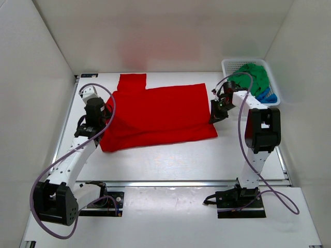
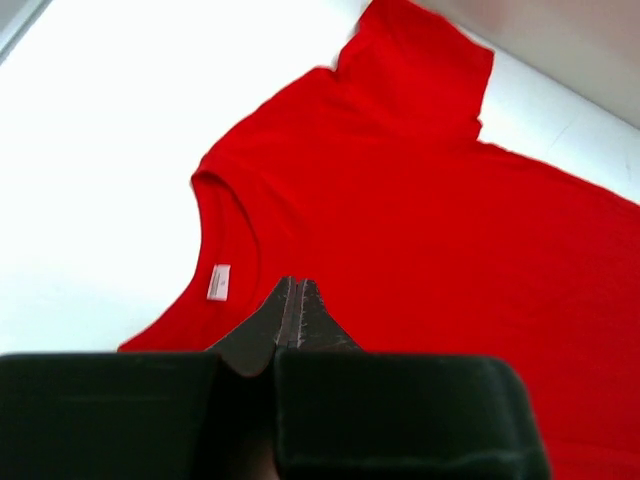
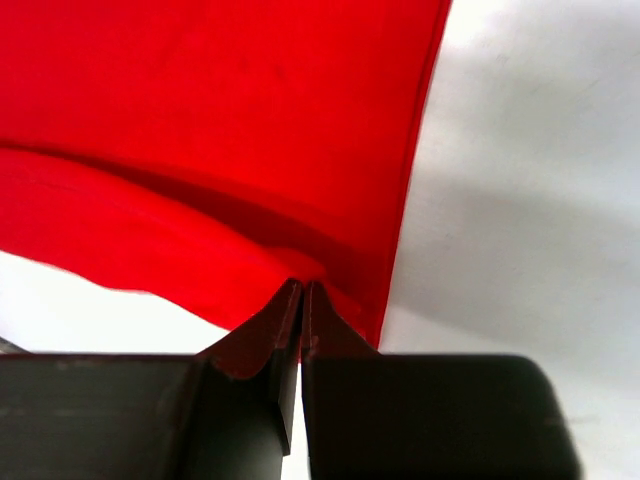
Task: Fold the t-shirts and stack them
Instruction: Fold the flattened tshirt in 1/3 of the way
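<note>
1. The red t-shirt (image 1: 160,113) lies spread in the middle of the table (image 1: 170,160), neck to the left and hem to the right, with one sleeve sticking out along the far edge.
2. The left gripper (image 2: 295,312) has its fingers pressed together in the air above the shirt, just beside the collar and its white neck label (image 2: 218,282). It holds nothing.
3. The right gripper (image 3: 301,300) is likewise closed tight, nipping the near hem corner. The cloth rises and sags in a soft fold there.
4. A green t-shirt (image 1: 253,77) and a blue t-shirt (image 1: 269,95) sit bunched in the white lattice basket (image 1: 227,64) at the far right.
5. I'd judge the shirt light, limp and easily wrinkled. It droops between holds and will drag on the table.
6. Corners and seams (shoulder, hem) seem the best grips, held taut between both arms so the fold lands straight.
</note>
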You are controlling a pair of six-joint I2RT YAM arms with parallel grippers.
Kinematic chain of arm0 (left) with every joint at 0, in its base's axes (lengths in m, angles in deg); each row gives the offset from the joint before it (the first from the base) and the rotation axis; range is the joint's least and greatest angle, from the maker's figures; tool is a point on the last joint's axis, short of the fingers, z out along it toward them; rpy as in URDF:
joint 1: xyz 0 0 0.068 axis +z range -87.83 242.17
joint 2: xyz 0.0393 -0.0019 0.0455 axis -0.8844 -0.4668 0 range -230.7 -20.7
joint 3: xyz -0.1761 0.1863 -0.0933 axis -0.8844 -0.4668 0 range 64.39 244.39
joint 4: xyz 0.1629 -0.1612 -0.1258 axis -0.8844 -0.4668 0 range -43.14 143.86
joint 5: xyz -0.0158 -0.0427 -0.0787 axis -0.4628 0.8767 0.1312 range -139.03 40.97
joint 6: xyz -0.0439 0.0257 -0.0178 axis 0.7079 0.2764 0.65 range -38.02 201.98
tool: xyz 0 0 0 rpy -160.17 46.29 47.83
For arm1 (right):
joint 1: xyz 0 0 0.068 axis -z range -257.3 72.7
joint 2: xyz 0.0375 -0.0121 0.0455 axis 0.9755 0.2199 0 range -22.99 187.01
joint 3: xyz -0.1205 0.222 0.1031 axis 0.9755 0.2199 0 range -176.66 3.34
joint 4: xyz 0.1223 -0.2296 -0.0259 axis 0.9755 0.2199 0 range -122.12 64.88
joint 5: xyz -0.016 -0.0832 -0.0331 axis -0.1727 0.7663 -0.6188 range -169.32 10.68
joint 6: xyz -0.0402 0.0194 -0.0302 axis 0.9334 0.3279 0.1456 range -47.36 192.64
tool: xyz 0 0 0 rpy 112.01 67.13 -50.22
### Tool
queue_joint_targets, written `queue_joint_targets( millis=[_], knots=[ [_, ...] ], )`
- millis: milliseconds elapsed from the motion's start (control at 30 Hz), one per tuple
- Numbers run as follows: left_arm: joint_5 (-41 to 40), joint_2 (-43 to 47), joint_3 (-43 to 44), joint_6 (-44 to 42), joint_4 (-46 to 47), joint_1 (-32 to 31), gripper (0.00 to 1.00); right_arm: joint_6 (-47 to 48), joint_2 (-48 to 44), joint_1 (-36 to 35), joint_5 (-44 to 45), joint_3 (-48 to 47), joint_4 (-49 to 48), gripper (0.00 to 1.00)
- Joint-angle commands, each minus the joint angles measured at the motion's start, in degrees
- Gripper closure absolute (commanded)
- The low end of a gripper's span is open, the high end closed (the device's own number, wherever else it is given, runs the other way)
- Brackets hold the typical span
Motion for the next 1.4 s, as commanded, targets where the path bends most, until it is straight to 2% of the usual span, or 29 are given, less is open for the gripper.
queue_joint_targets(
  millis=[0, 367, 433, 500, 533, 600, 633, 667, 767, 833, 967, 1100, 1167, 1200, 1267, 1367],
  knots=[
    [-1.3, -1.3, 3.9, -2.6, 4.1, -0.5, 1.00, 1.2, 0.1, 0.3, 1.4, -3.6, -0.1, 1.00],
    [0.8, -9.4, 9.5, -4.2, 7.5, -0.4, 1.00, 1.3, 3.0, -0.2, 1.1, -7.6, 1.0, 1.00],
    [2.0, -11.7, 11.3, -5.0, 7.5, -0.5, 1.00, 1.3, 3.2, -0.2, 1.7, -8.5, 1.6, 0.96],
    [2.5, -14.2, 14.1, -5.6, 7.6, 0.2, 0.85, 1.5, 3.3, -0.8, 3.3, -9.2, 1.5, 0.80],
    [3.2, -15.0, 14.8, -5.6, 8.2, 1.9, 0.78, 1.4, 2.8, -1.1, 3.7, -9.4, 1.3, 0.76],
    [3.8, -17.9, 20.2, -5.0, 7.8, 2.7, 0.73, 0.7, 1.6, -1.7, 6.2, -9.3, 0.2, 0.60],
    [4.5, -19.0, 22.1, -5.2, 6.1, 3.5, 0.62, 0.9, 0.7, -2.0, 6.8, -9.9, 0.4, 0.57],
    [4.9, -20.8, 25.9, -5.8, 3.2, 4.1, 0.57, 0.7, 0.3, -2.2, 8.5, -10.2, 0.6, 0.54],
    [5.6, -22.7, 31.4, -5.1, -2.7, 4.9, 0.51, 0.6, -2.3, -2.7, 10.4, -10.3, 1.2, 0.50],
    [5.8, -19.2, 27.1, -3.5, -3.6, 5.0, 0.53, 0.6, -4.1, -3.3, 10.7, -8.9, 0.2, 0.50],
    [5.9, -13.8, 18.9, -1.9, -9.6, 1.4, 0.67, -0.7, -7.9, -6.5, 9.0, -3.2, -2.8, 0.51],
    [7.9, -10.2, 6.1, 1.6, -12.0, -1.9, 0.73, -3.8, -9.1, -11.2, 7.5, -0.3, -6.2, 0.53],
    [6.7, -11.8, 3.5, 2.4, -12.3, -4.5, 0.76, -5.3, -9.2, -13.1, 7.2, 1.3, -7.8, 0.65],
    [6.2, -12.9, 2.9, 2.0, -12.8, -5.0, 0.77, -6.2, -9.0, -13.6, 6.6, 1.4, -9.0, 0.67],
    [4.1, -17.0, 3.9, 1.7, -13.5, -6.6, 0.80, -7.9, -9.3, -15.3, 5.6, 2.8, -10.9, 0.79],
    [1.6, -20.0, 4.9, 1.9, -11.5, -7.3, 0.87, -10.6, -8.9, -16.8, 4.8, 5.3, -14.2, 0.84]
  ],
)
